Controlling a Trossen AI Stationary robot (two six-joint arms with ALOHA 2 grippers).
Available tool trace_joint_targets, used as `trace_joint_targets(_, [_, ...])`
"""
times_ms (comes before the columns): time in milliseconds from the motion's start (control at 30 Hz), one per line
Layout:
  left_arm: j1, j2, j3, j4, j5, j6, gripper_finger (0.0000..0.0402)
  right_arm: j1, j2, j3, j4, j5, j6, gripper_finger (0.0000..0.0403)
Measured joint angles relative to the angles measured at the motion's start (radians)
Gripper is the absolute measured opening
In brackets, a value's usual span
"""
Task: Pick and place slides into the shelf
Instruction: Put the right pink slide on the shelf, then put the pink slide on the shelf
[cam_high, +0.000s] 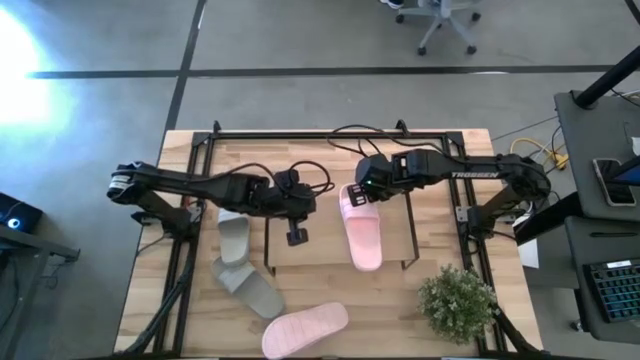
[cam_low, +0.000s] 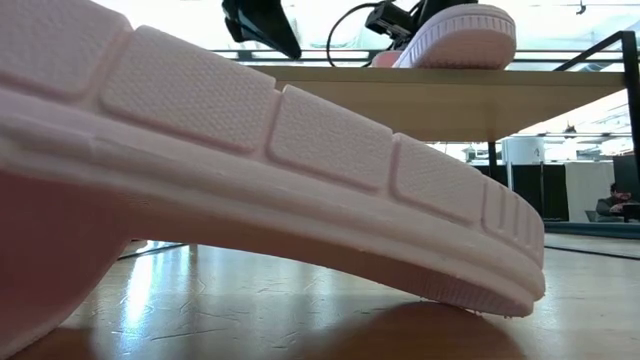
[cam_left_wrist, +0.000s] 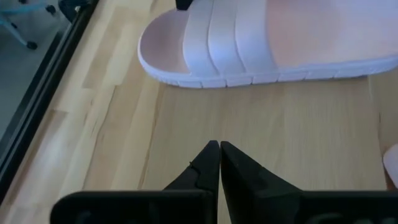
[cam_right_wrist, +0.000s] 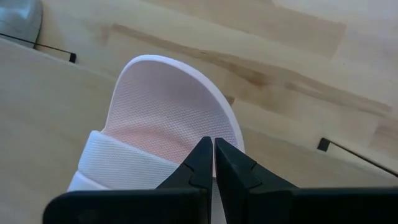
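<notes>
1. While one pink slide lies flat on the shelf top, the other three are off it on the worktop: a second pink slide near the front edge, and two grey-green slides to the shelf's left, one lying partly over the other.
2. From table height, the near pink slide fills the foreground, and the shelved one sits on the light plank above.
3. The right tool is over the strap end of the shelved slide. Its fingers are pressed together with only a hairline gap. They are above the strap and hold nothing.
4. The left tool hangs just beside that slide over the bare plank, pinched fully together and holding nothing.
5. My judgement: one of four slides is placed and three remain.
6. Risks from here:
   - If the right tool catches the strap as it lifts, it could drag or tip the slide off the plank.
   - The left tool must spread its fingers before any pick; pushed down as it is, it would only shove soft foam.
   - The stacked grey-green pair may shift together when one is grabbed.
   - The plant stands close to the right arm's path.
</notes>
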Motion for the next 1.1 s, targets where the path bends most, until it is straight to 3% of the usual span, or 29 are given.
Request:
trace_joint_targets(133, [-0.009,-0.017,-0.003,0.001,-0.025,0.001,0.0000,0.010,-0.007,0.003,-0.003,0.023,0.005,0.0011])
trace_joint_targets(300, [-0.024,-0.080,-0.003,0.006,-0.095,0.022,0.0000,0.047,-0.057,0.049,-0.002,0.268,-0.007,0.0011])
trace_joint_targets(400, [-0.044,-0.136,-0.005,0.019,-0.094,0.034,0.0000,0.078,-0.092,0.106,0.018,0.347,-0.121,0.0011])
trace_joint_targets(500, [-0.076,-0.199,-0.023,0.061,-0.052,0.036,0.0000,0.148,-0.114,0.152,0.082,0.346,-0.269,0.0011])
trace_joint_targets(600, [-0.124,-0.249,-0.056,0.093,0.057,0.037,0.0000,0.252,-0.114,0.186,0.131,0.346,-0.314,0.0011])
trace_joint_targets(667, [-0.166,-0.283,-0.094,0.102,0.099,0.058,0.0000,0.331,-0.101,0.200,0.169,0.349,-0.315,0.0011])
trace_joint_targets(867, [-0.289,-0.408,-0.200,0.098,0.095,0.164,0.0000,0.578,-0.007,0.240,0.233,0.418,-0.279,0.0024])
trace_joint_targets(1033, [-0.362,-0.531,-0.289,0.089,0.196,0.157,0.0000,0.675,0.100,0.323,0.234,0.412,-0.193,0.0051])
trace_joint_targets(1100, [-0.397,-0.571,-0.326,0.087,0.225,0.126,0.0000,0.690,0.153,0.357,0.225,0.359,-0.157,0.0066])
